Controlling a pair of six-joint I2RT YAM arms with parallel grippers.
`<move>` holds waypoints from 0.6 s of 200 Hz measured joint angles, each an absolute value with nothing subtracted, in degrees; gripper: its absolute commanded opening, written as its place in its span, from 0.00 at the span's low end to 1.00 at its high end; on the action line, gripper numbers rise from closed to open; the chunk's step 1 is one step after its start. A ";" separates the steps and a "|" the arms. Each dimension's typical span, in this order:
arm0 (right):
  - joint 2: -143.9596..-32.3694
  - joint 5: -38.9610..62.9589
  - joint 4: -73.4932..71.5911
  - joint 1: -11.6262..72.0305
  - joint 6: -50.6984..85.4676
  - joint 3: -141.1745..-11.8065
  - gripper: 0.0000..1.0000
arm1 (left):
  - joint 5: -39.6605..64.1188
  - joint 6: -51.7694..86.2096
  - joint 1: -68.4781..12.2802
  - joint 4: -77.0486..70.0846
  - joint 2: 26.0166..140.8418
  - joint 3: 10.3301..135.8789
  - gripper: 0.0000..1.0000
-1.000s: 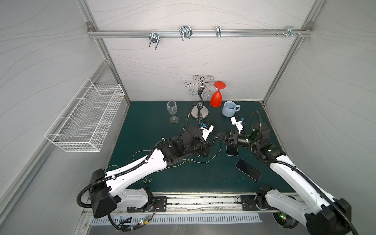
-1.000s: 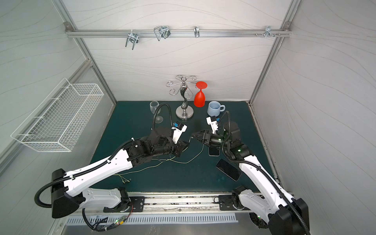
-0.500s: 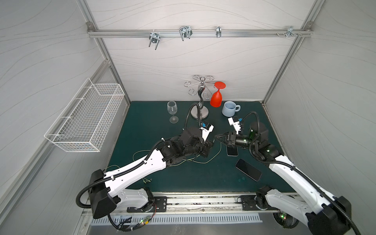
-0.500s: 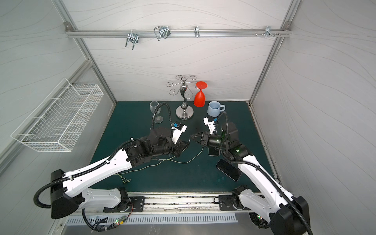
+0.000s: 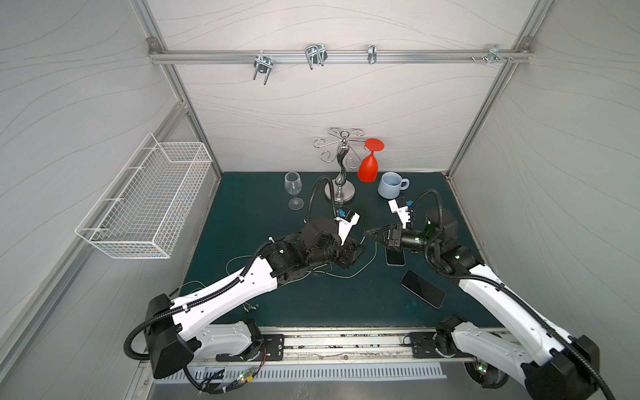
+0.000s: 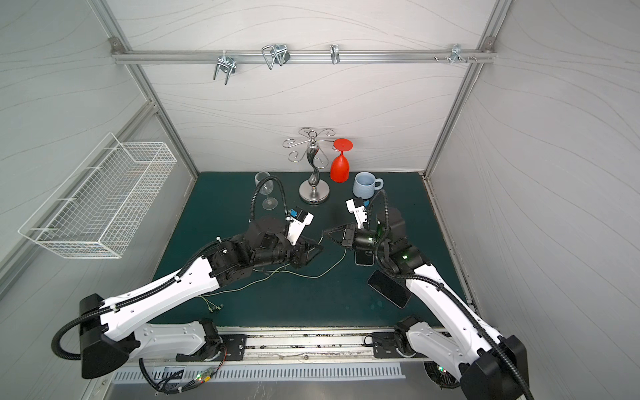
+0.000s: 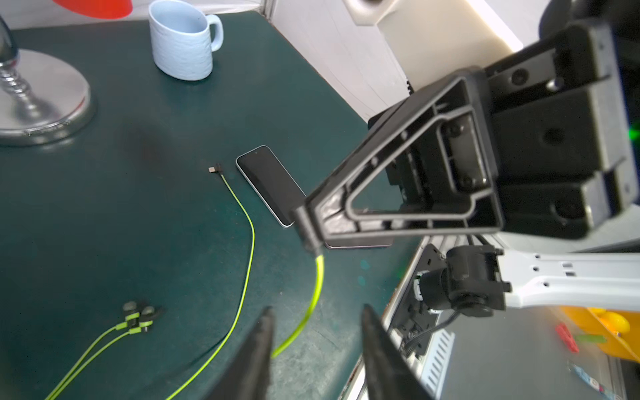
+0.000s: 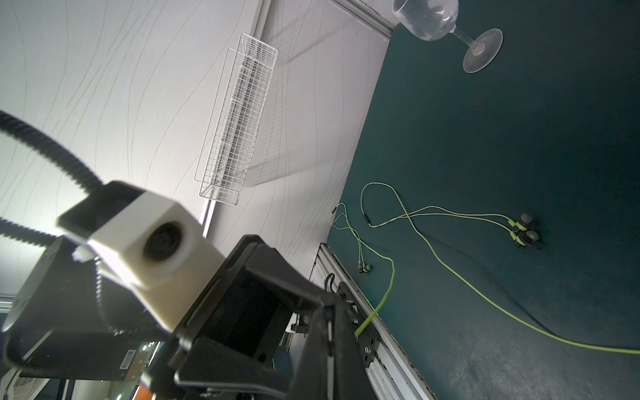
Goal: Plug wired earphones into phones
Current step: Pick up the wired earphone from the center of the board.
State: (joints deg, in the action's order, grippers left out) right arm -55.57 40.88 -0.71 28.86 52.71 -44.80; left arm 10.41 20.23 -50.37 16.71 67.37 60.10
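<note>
The right gripper [image 7: 308, 239] is clamped on the plug end of a thin yellow-green wired earphone cable [image 7: 317, 287], held above mid-worktop. The left gripper [image 7: 315, 313] stands parted beside the hanging cable. A flat glossy-black smartphone [image 5: 394, 258] lies directly beneath the right gripper, its long axis running front to back on the dark green worktop [image 5: 242, 214], so the right arm is nearer.

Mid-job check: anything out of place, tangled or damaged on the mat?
Nothing spilled or damaged. The loose earphone cable loops back across itself on the mat, so pulling its plug could snag.
</note>
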 measured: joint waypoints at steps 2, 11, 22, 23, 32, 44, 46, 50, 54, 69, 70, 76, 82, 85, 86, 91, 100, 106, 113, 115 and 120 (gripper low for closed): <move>-55.44 40.93 -0.78 28.86 52.71 -44.80 0.00 | 10.72 20.34 -49.87 16.53 67.16 59.94 0.51; -54.94 41.10 -1.04 28.86 52.71 -44.82 0.00 | 13.72 21.32 -47.72 15.64 66.22 59.46 0.51; -54.28 41.47 -1.52 28.86 52.71 -44.93 0.00 | 17.39 22.09 -45.45 14.68 65.17 59.29 0.50; -54.24 41.50 -1.56 28.86 52.73 -44.93 0.00 | 17.61 22.13 -45.32 14.59 65.10 59.29 0.50; -53.76 42.00 -2.09 28.88 52.73 -45.08 0.00 | 20.45 22.96 -43.64 13.47 64.36 59.29 0.47; -53.25 42.87 -2.94 28.97 52.75 -45.52 0.00 | 24.77 24.23 -42.09 11.77 63.64 59.29 0.43; -53.19 42.96 -3.05 28.99 52.73 -45.58 0.00 | 25.52 24.67 -41.95 11.38 63.55 59.29 0.43; -53.08 43.20 -3.33 29.10 52.73 -45.82 0.00 | 26.96 25.04 -41.60 10.79 63.44 59.29 0.42; -52.97 43.55 -3.70 29.21 52.73 -46.04 0.00 | 28.23 25.61 -41.45 10.22 63.42 59.29 0.41; -52.51 44.31 -4.75 29.82 52.64 -46.96 0.00 | 32.88 27.24 -40.97 8.54 63.64 59.33 0.36; -52.49 44.34 -4.80 29.85 52.64 -47.00 0.00 | 33.06 27.22 -40.97 8.47 63.66 59.35 0.35; -52.31 44.58 -5.17 30.09 52.53 -47.27 0.00 | 34.61 27.81 -40.93 8.21 63.86 59.44 0.34; -52.14 44.82 -5.56 30.35 52.49 -47.57 0.00 | 35.92 28.25 -40.93 7.90 64.07 59.55 0.32; -52.03 44.93 -5.74 30.52 52.45 -47.72 0.00 | 36.34 28.27 -40.91 7.88 64.16 59.64 0.32; -52.01 44.95 -5.76 30.55 52.42 -47.77 0.00 | 36.53 28.32 -40.93 7.86 64.20 59.66 0.31; -51.90 45.04 -6.04 30.74 52.31 -47.90 0.00 | 37.28 28.64 -40.93 7.77 64.34 59.75 0.30; -51.79 45.12 -6.39 31.07 52.10 -48.16 0.00 | 38.44 28.88 -40.93 7.46 64.42 59.79 0.28; -51.79 45.15 -6.72 31.29 52.03 -48.29 0.00 | 38.92 29.10 -40.93 7.35 64.42 59.86 0.27; -51.81 45.15 -7.07 31.55 52.01 -48.45 0.00 | 39.48 29.23 -40.93 7.07 64.42 59.94 0.25; -51.86 45.15 -7.14 31.64 51.99 -48.45 0.00 | 39.66 29.30 -40.93 7.01 64.42 59.96 0.25; -51.86 45.15 -7.31 31.81 51.99 -48.47 0.00 | 39.83 29.32 -40.93 6.87 64.42 60.07 0.25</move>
State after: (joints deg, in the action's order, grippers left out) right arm -51.86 45.15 -7.31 31.81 51.99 -48.47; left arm 39.83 29.32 -40.93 6.87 64.42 60.07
